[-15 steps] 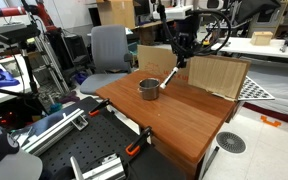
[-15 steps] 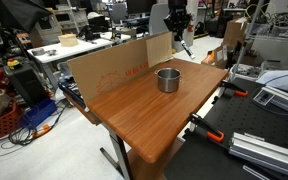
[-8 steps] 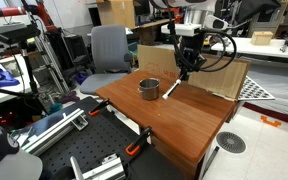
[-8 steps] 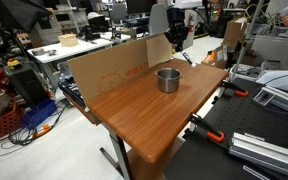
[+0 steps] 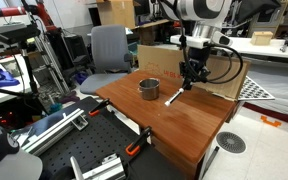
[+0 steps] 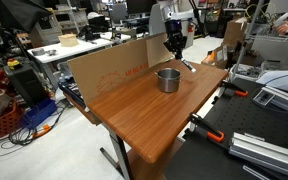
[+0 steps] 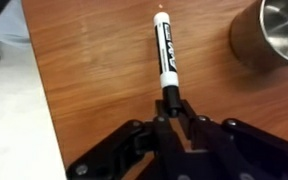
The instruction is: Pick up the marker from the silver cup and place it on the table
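Observation:
My gripper (image 7: 171,112) is shut on the dark end of the marker (image 7: 165,55), a whitish pen with a black label. The marker slants down from the jaws toward the reddish-brown table (image 7: 94,70). In both exterior views the gripper (image 5: 191,78) (image 6: 174,48) hangs low over the table (image 5: 184,120) (image 6: 144,120), beside the silver cup (image 5: 148,89) (image 6: 167,79). The marker (image 5: 176,94) (image 6: 187,65) has its free tip at or just above the wood. The cup (image 7: 277,35) stands apart at the upper right of the wrist view.
Cardboard sheets (image 5: 216,75) (image 6: 109,68) stand along the table's back edge. A grey office chair (image 5: 108,48) stands behind the table. Orange-handled clamps (image 5: 134,148) (image 6: 206,130) grip the table's edge. White tables with boxes (image 6: 69,42) stand beyond.
The gripper has moved down toward the tabletop, carrying the marker with it. The cup has not moved.

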